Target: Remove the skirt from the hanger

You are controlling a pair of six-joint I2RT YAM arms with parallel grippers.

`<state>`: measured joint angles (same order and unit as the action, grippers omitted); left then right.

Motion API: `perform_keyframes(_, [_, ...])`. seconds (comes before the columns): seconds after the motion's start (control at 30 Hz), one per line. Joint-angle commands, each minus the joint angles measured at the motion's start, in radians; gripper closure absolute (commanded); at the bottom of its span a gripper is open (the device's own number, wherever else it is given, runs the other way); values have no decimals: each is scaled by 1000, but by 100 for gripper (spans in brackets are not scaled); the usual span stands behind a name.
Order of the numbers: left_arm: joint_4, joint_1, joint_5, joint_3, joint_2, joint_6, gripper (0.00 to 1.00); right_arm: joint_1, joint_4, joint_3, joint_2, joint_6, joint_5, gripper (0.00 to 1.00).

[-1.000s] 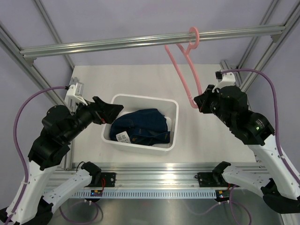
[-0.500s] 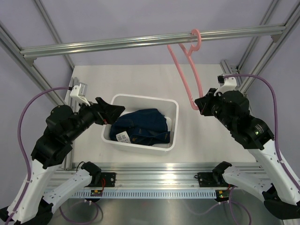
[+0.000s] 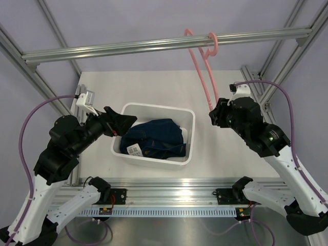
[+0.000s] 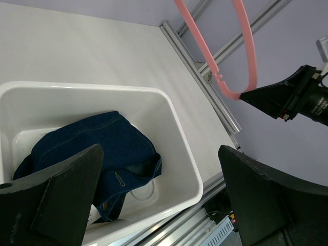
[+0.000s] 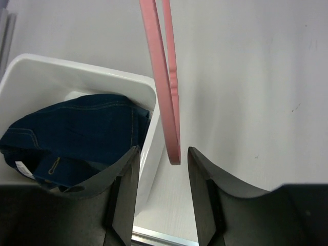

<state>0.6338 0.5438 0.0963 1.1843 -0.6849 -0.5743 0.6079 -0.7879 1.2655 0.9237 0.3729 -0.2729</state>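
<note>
Skirt (image 3: pixel 154 137) lies bundled in the white bin (image 3: pixel 190 134), off the hanger (image 5: pixel 163 77) on the rail (image 3: pixel 128 47). My right gripper (image 5: pixel 162 151) gapes astride its lower corner, and my left gripper (image 4: pixel 160 151) gapes over the bin. Best to back out straight, unsnagged.

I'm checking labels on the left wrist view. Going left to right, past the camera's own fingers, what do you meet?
The skirt in the white bin → the hanger → the right gripper.
</note>
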Motion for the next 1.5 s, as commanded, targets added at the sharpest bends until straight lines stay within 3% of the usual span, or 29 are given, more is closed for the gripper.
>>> perform_keyframes(0.0, [-45, 2, 23, -3, 15, -2, 1, -10, 4, 23, 49, -38, -38, 51])
perform_keyframes(0.13, [-40, 2, 23, -3, 18, 2, 1, -16, 21, 51, 95, -66, -40, 41])
perform_keyframes(0.17, [-37, 2, 23, -3, 18, 4, 1, -19, 18, 57, 96, -71, -51, 31])
perform_keyframes(0.43, [-45, 2, 31, -34, 18, 1, 1, -31, -34, 109, 72, -75, -126, 3])
perform_keyframes(0.7, [-71, 2, 92, -81, 5, -36, 1, -33, -96, 72, -54, -40, -92, 0])
perform_keyframes(0.83, [-111, 2, 135, -133, 30, -78, 1, -33, -90, 17, -152, 14, 27, 0])
perform_keyframes(1.0, [-400, 2, 313, -360, 108, -266, 1, -33, 2, -136, -320, 83, 253, 0])
perform_keyframes(1.13, [-789, 2, 427, -589, 192, -478, 1, -31, 157, -306, -486, 135, 432, 1])
perform_keyframes(1.33, [-1156, 2, 490, -848, 330, -708, 1, -33, 188, -498, -716, 253, 354, 1])
perform_keyframes(1.47, [-1267, 4, 477, -968, 396, -835, 1, -33, 153, -593, -790, 296, 305, 1])
